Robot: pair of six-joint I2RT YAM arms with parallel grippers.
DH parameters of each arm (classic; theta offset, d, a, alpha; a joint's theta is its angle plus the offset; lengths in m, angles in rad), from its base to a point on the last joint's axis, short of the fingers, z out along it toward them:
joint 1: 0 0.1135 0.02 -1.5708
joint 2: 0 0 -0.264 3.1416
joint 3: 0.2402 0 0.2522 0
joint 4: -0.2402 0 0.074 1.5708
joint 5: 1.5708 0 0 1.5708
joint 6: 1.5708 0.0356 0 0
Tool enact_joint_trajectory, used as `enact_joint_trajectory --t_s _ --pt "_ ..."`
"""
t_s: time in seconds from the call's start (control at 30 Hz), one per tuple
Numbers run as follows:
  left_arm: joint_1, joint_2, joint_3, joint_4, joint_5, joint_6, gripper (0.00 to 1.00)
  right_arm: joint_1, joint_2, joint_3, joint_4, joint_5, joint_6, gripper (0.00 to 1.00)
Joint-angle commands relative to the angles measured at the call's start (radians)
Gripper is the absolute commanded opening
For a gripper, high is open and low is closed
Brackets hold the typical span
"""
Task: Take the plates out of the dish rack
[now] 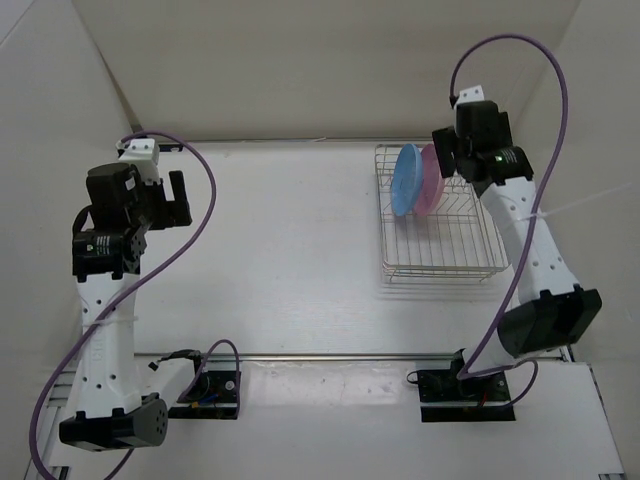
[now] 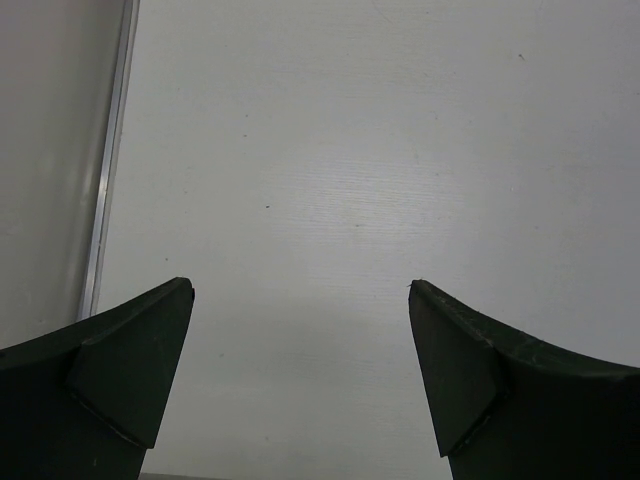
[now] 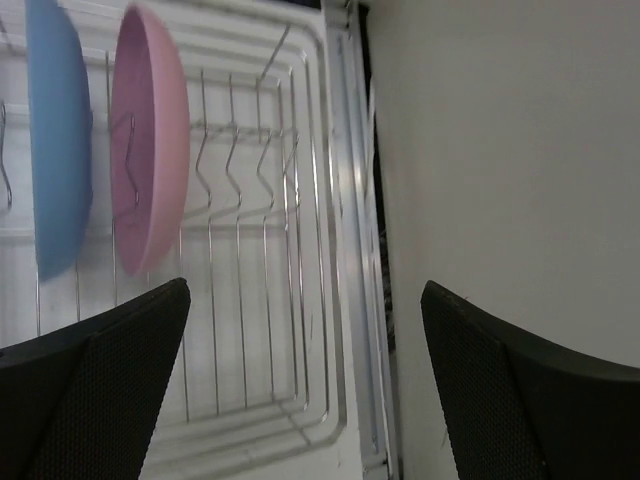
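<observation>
"Over the far end of the dish rack (image 1: pixel 440 268), the right claw (image 3: pixel 302 290) hangs with its jaws spread wide, pinching nothing," says the first watcher. "Just beside it the pink plate (image 3: pixel 150 150) stands on edge between the prongs, and the light blue plate (image 3: pixel 55 140) stands close beside that, on the side away from the claw."

"Does the claw touch the pink rim?" asks the second.

"From above that is hard to tell. The wrist view suggests it stands just clear."

"And the left claw (image 2: pixel 300 290)?"

"Spread as wide, empty, over bare worktop (image 1: pixel 280 250), well apart from the rack."

"How would the plates handle?"

"They look like plastic, so likely light and stiff, with little fear of breakage. Their smooth faces may be slippery, though. The raised rim is the place to take hold: at the top edge, one finger on each face. The pink one comes first, being nearer."

"Any hazard?"

"The gap between the two plates looks narrow, so a finger going in could nudge the blue one. A lift straight up should also keep the rim from catching on a prong."
</observation>
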State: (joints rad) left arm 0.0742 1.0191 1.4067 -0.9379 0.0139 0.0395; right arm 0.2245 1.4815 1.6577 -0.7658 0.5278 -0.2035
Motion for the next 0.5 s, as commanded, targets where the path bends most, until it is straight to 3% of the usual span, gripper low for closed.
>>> enact_joint_trajectory --t_s 0.0,0.1,0.3,0.47 --pt "0.028 -0.008 -0.003 0.017 -0.005 -0.007 1.00 0.059 0.100 0.108 0.167 0.147 -0.079 1.00" --pt "0.029 -0.008 -0.003 0.017 -0.005 -0.007 1.00 0.081 0.207 0.195 0.201 0.224 -0.106 0.99" --pt "0.038 -0.027 -0.037 0.017 -0.014 0.002 1.00 0.090 0.334 0.350 0.162 0.138 -0.031 0.95" --pt "0.038 -0.047 -0.055 0.027 -0.032 0.002 1.00 0.090 0.394 0.359 0.134 0.100 0.044 0.92"
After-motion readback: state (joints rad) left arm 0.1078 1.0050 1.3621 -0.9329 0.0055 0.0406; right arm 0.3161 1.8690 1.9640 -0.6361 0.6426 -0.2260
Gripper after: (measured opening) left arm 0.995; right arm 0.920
